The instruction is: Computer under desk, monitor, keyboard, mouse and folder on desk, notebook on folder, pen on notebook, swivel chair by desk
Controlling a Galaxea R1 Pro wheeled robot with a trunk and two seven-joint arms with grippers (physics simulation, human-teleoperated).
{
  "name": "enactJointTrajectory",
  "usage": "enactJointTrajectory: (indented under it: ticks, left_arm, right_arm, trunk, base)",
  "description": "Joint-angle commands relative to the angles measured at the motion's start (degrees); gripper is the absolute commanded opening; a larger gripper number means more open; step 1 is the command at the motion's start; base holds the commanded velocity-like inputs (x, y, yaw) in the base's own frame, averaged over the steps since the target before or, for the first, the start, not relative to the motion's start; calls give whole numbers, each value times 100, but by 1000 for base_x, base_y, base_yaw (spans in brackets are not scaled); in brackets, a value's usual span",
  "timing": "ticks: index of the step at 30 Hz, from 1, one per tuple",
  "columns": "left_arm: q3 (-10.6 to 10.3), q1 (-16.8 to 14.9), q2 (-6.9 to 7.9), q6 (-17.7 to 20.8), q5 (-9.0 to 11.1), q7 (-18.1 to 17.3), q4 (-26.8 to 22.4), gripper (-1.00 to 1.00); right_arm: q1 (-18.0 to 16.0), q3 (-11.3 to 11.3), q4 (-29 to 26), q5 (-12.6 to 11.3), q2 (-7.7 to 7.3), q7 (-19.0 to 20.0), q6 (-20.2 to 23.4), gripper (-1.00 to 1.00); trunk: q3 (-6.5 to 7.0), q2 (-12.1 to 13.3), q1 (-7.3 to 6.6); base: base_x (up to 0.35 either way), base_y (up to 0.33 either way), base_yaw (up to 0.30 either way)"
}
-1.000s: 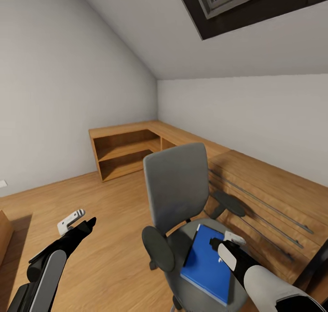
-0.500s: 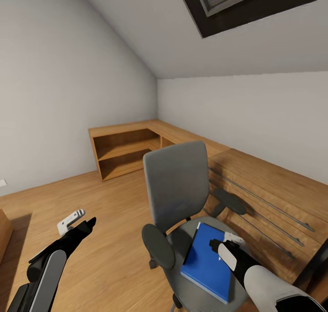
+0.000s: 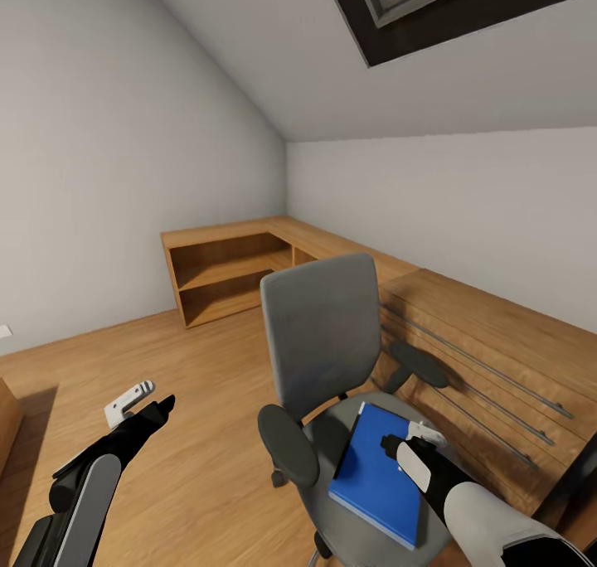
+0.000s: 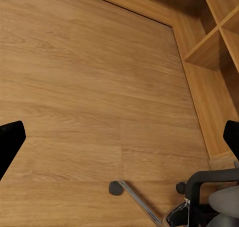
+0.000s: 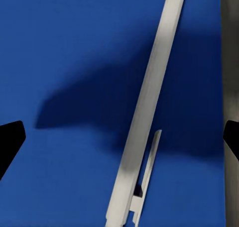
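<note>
we judge the step in hand to be the pick of the pen from the folder on the chair seat.

the swivel chair (image 3: 332, 360) stands on the wooden floor (image 3: 191, 368) just beside a light wooden dresser (image 3: 489, 343), its tall back upright and its seat facing us. risk: the chair rolls on castors and turns on its column. any sideways or downward push on the seat could swing or roll it, carrying the folder out from under the end effector.

the blue folder (image 3: 377, 472) lies flat on the seat, one corner toward the backrest, its near edge close to the seat's front. risk: the pen on it is thin, so the fingers may slide over the pen and not close on it. a nudge could send it off the front of the seat to the floor.

the right end effector (image 3: 406, 441) hovers directly over the folder. in the right wrist view its fingertips (image 5: 10, 140) stand wide apart at the frame edges, holding nothing, with a pale pen on the folder between them. we cannot tell whether it touches the cover.

the left end effector (image 3: 141, 401) hangs over bare floor, spread wide and empty. its wrist view shows a chair castor (image 4: 116, 188). risk: a base move could bring this arm against the chair.
</note>
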Motion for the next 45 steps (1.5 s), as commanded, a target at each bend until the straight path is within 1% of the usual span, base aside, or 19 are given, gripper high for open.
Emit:
enactJointTrajectory:
  ticks: [1, 7, 8, 31, 38, 45]
  left_arm:
    - [-2, -4, 2, 16, 61, 52, -8, 100]
    - [-2, -4, 2, 16, 61, 52, -8, 100]
    - [-2, -4, 2, 16, 61, 52, -8, 100]
    - [-2, -4, 2, 16, 61, 52, -4, 100]
    - [-2, -4, 2, 16, 29, 52, -1, 100]
    - [-2, -4, 2, 16, 17, 52, 1, 100]
  right_arm:
    - [-1, 48, -15, -33, -7, -39, 39, 100]
    - [-1, 50, -15, -33, -4, -42, 42, 100]
    - [-1, 53, -15, -33, -3, -44, 42, -100]
    - [-1, 48, -24, -33, -10, -39, 122, -100]
    - [-1, 56, -24, -33, -7, -39, 122, -100]
    - [-1, 57, -24, -33, -10, -37, 122, -100]
  trunk:
    - [-6, -3, -1]
    - [-6, -3, -1]
    - [-6, -3, -1]
    - [-6, -3, -1]
    - [-6, -3, -1]
    - [120, 278, -154]
  base:
    - [0, 0, 0]
    - [0, 0, 0]
    - [0, 0, 0]
    - [0, 0, 0]
    - [0, 0, 0]
    - [0, 0, 0]
